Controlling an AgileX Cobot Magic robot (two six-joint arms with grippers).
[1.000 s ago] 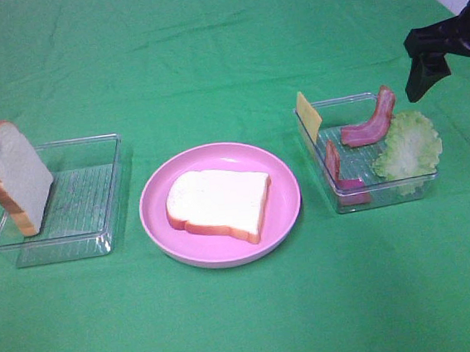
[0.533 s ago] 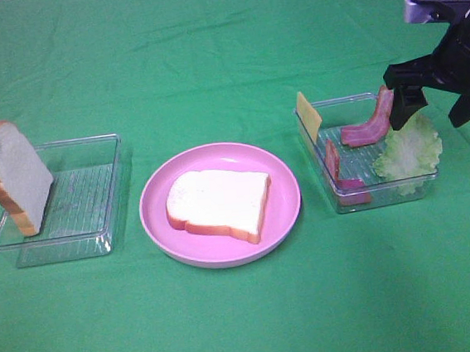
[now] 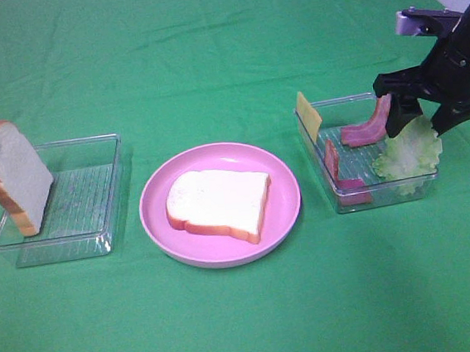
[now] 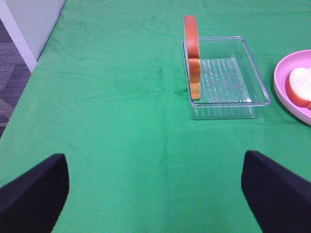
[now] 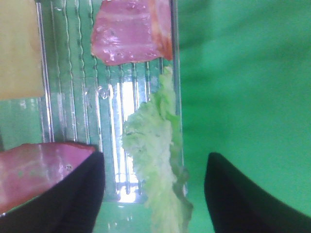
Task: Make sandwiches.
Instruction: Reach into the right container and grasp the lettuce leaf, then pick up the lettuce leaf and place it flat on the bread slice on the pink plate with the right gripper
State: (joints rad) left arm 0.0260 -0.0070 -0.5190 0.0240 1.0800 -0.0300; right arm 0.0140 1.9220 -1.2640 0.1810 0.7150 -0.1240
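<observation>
Pale green lettuce leaf [image 3: 408, 155] now sits between the freshly lowered right gripper's [image 3: 420, 131] spread jaws, ready for pickup; left gripper [image 4: 155, 194] gapes idle.

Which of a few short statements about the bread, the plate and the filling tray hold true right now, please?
1. The flat bread slice lies on the pink plate. True.
2. The lettuce leaf lies on that plate. False: it drapes over the right tray at its edge.
3. The upright bread slice stands at one end of the left tray. True.
4. The right tool is shut tight. False: its fingers stand apart, either side of the lettuce.
</observation>
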